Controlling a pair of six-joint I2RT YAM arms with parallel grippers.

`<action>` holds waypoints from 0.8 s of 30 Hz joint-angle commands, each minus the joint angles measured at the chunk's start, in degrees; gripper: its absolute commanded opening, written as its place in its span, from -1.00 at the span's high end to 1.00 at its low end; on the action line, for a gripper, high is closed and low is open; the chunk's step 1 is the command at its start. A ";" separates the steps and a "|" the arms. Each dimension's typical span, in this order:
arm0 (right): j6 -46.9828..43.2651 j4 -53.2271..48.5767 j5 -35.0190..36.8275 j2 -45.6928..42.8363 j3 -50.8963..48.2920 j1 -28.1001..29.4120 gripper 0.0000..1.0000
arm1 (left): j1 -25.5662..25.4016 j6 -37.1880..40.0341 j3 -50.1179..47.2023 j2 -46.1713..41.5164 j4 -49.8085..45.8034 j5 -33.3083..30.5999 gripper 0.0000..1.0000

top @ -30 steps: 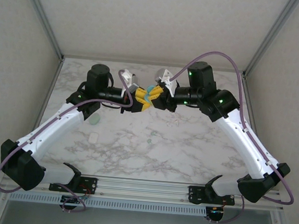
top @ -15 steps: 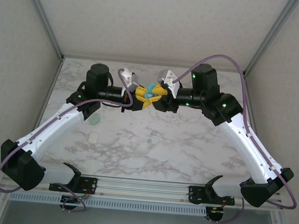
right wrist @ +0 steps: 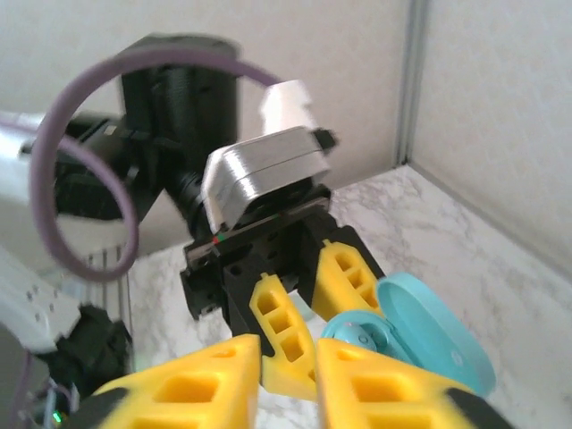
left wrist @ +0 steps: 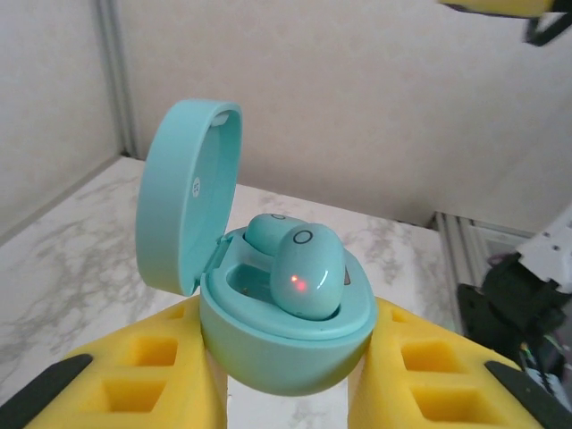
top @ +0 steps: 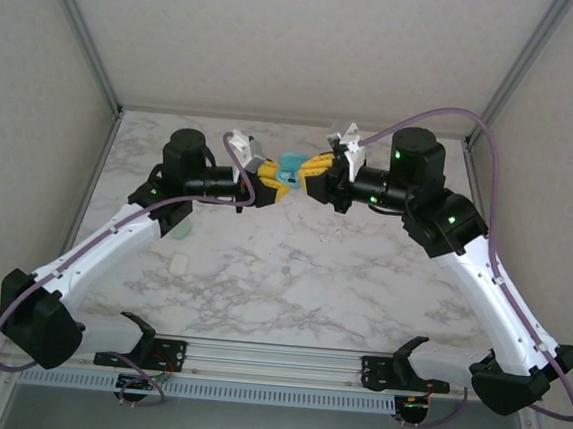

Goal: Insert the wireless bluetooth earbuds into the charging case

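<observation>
Just beside charging case (left wrist: 286, 357), right hand (top: 308, 168).

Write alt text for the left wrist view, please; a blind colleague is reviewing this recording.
An open teal charging case is held by the left gripper between its yellow fingers, with the lid standing up at the left. Two teal earbuds sit in it, the nearer one showing a small red light. A marble table and a pale wall lie behind.

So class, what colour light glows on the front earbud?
Red, on the teal earbud, best in left wrist view.
</observation>
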 commanded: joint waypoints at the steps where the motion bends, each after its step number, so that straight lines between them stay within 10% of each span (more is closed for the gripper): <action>1: 14.60 -1.21 5.68 1.36 -0.19 -0.09 0.62 | -0.73 -1.24 -2.12 -2.67 6.68 -7.07 0.65; 24: 22.72 -1.23 3.68 8.48 2.63 1.40 0.75 | -1.45 0.83 -3.57 -3.37 6.99 -10.93 0.64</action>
